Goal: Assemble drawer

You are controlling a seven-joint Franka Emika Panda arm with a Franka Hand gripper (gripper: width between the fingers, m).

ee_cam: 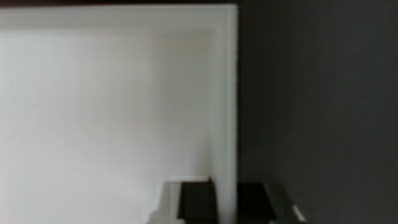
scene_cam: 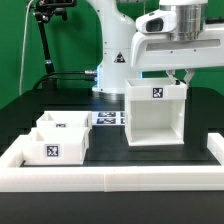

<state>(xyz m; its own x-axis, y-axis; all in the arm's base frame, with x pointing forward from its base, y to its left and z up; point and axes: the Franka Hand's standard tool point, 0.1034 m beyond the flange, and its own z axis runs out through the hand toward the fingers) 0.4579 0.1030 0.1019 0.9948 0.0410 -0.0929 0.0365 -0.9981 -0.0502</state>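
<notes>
The drawer shell (scene_cam: 155, 115), a tall white open-topped box with a square tag on its front, stands upright on the dark table right of centre. Two small white trays lie at the exterior view's left, one in front (scene_cam: 52, 149) and one behind it (scene_cam: 66, 124). My gripper (scene_cam: 181, 78) hangs over the shell's right wall at its top edge. In the wrist view the thin wall (ee_cam: 224, 100) runs between my two dark fingers (ee_cam: 192, 205), which press on both of its sides. My gripper (ee_cam: 224, 205) is shut on that wall.
The marker board (scene_cam: 108, 117) lies flat behind the trays, left of the shell. A long low white rim wall (scene_cam: 110, 180) runs along the front and up the right side. The arm's white base (scene_cam: 115, 60) stands at the back.
</notes>
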